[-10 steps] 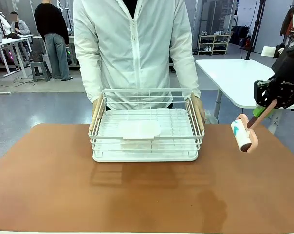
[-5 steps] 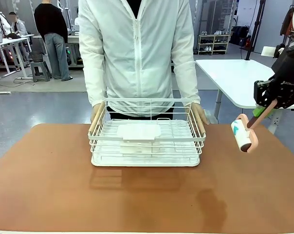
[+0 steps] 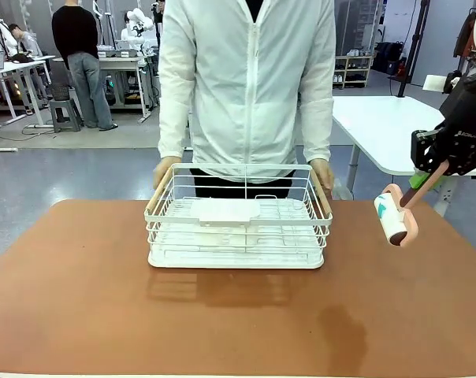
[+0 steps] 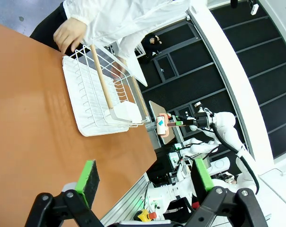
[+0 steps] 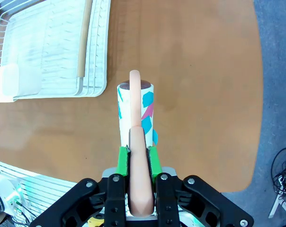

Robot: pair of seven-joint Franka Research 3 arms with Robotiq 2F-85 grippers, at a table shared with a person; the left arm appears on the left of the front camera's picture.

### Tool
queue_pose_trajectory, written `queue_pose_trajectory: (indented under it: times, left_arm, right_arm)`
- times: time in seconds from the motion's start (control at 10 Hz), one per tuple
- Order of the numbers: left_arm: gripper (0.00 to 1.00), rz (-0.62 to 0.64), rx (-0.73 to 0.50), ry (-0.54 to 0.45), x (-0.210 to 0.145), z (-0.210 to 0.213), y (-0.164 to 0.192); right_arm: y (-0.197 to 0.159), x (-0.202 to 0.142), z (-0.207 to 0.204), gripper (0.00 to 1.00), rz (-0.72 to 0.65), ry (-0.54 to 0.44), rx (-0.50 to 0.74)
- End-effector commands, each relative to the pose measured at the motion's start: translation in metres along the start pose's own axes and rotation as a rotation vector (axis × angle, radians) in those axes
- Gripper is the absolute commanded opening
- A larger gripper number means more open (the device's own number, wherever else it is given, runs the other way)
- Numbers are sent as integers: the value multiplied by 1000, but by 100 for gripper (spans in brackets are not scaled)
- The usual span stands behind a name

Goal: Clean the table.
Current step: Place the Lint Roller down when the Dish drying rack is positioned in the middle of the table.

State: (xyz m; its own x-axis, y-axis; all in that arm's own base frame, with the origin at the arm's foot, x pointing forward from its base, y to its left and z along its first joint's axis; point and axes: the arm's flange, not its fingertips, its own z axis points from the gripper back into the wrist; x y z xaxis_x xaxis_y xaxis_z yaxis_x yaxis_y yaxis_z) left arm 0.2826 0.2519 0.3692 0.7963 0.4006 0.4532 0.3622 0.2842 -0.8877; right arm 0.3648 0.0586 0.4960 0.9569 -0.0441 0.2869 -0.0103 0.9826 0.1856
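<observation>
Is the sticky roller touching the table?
No, in the front view the right tool holds the lint roller up in the air above the table.

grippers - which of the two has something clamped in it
The right gripper: its green pads pinch the lint roller handle. The left gripper stands open.

Right pincer (image 5: 136, 158) clamped tight, held aloft; left pincer (image 4: 145, 182) agape above the tabletop.

White wire basket (image 3: 238, 228) with wooden side handles (image 3: 156, 195), flat white tray insert (image 3: 228, 212) inside, lint roller (image 3: 394, 218) with pink handle and white patterned roll, white-topped table (image 3: 388, 126) behind
</observation>
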Motion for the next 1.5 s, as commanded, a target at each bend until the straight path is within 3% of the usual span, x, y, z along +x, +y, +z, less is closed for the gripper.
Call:
queue_pose_trajectory:
  times: [0.0,1.4]
  left_arm:
    - [100,-14,-18,-10,-1,2,0]
    - [100,-14,-18,-10,-1,2,0]
  right_arm:
    - [3,2,3,21,3,5,-3]
    - [0,0,0,21,0,0,0]
